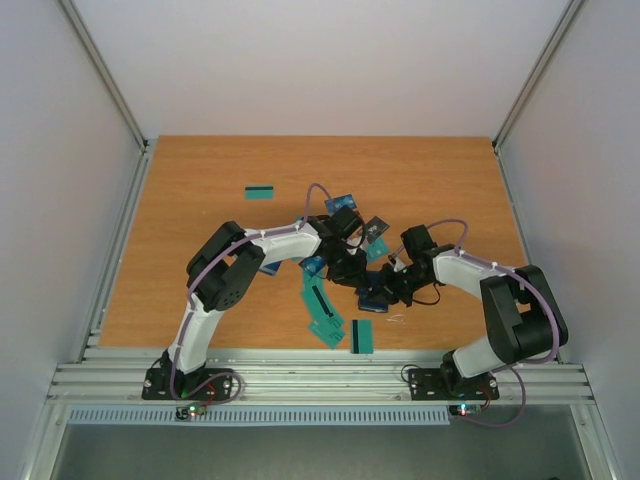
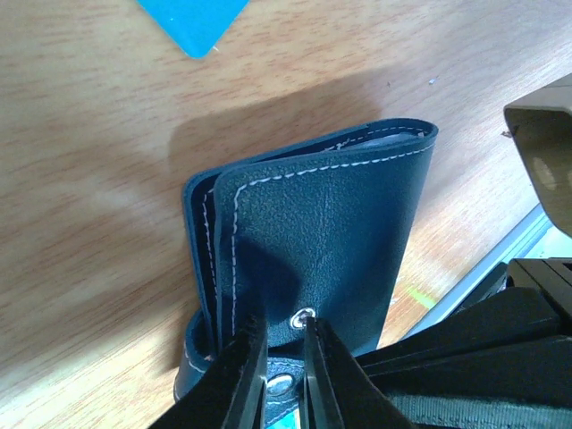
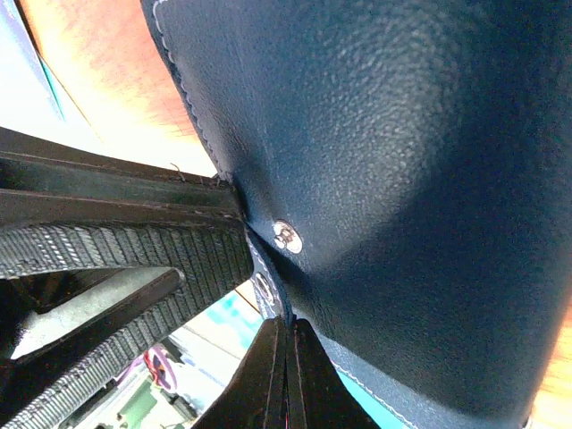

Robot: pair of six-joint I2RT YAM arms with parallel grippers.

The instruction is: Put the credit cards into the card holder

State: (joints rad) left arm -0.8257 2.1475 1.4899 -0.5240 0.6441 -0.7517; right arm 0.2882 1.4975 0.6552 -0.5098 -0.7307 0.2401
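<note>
Left gripper (image 2: pixel 284 382) pinches the lower edge of the card holder (image 2: pixel 322 232), its two black fingers drawn close on the clasp tab, just beside a small silver snap stud (image 2: pixel 305 315). Right gripper (image 3: pixel 286 380) grips the same case from the other side, fingers pressed almost flat together on a thin edge of the leather. Both pincers meet near the middle of the wooden table (image 2: pixel 89 197), with the holder between them; whether it touches the wood I cannot tell. It is dark navy, grained like leather, rectangular with rounded corners, and pale stitching (image 2: pixel 268 179) runs along its borders. Its folded covers stand slightly parted. A pale strip shows inside the fold at the far end, too small to say whether it is a card. Credit cards (image 1: pixel 325 325) lie scattered flat on the table around the arms, mostly teal, thin and rectangular, some with a dark stripe; one lies well apart toward the far side
</note>
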